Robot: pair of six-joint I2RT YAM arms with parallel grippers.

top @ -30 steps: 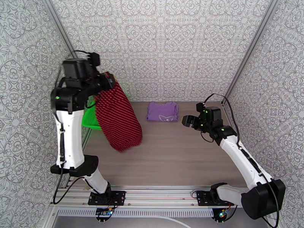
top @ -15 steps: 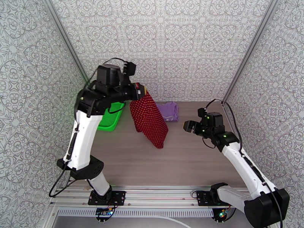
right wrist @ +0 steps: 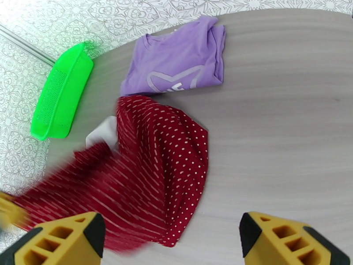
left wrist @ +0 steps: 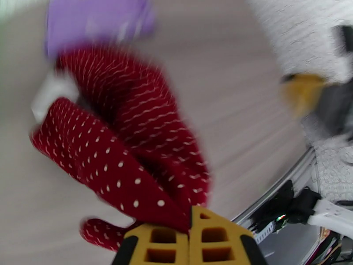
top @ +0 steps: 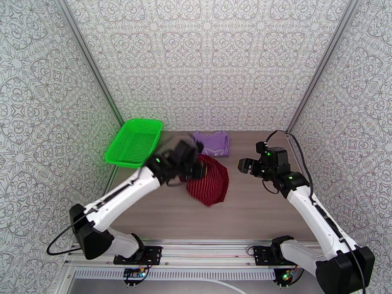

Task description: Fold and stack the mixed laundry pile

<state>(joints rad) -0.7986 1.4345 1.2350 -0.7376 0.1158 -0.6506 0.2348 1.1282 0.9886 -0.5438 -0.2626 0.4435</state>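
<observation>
The dark red speckled garment point(top: 211, 181) lies bunched on the table just in front of the folded lavender T-shirt point(top: 213, 143), a bit of white lining showing. My left gripper point(top: 198, 169), blurred by motion, is low over the table and shut on the garment's left edge. In the left wrist view the red garment point(left wrist: 132, 142) hangs from the closed yellow fingers point(left wrist: 163, 244), with the T-shirt point(left wrist: 97, 16) beyond. My right gripper point(top: 243, 166) hovers open to the right of the garment. In the right wrist view its fingers point(right wrist: 66, 239) frame the red garment point(right wrist: 167, 168) and the T-shirt point(right wrist: 176, 71).
A bright green mesh basket point(top: 133, 142) sits at the back left corner of the table, also in the right wrist view as the basket point(right wrist: 59, 102). Patterned walls close in on three sides. Bare wood table point(top: 255, 211) lies in front of the garments.
My left arm has swung down from high at the left to the table's middle, carrying the red garment from over the basket onto the table. The right arm has barely moved.
</observation>
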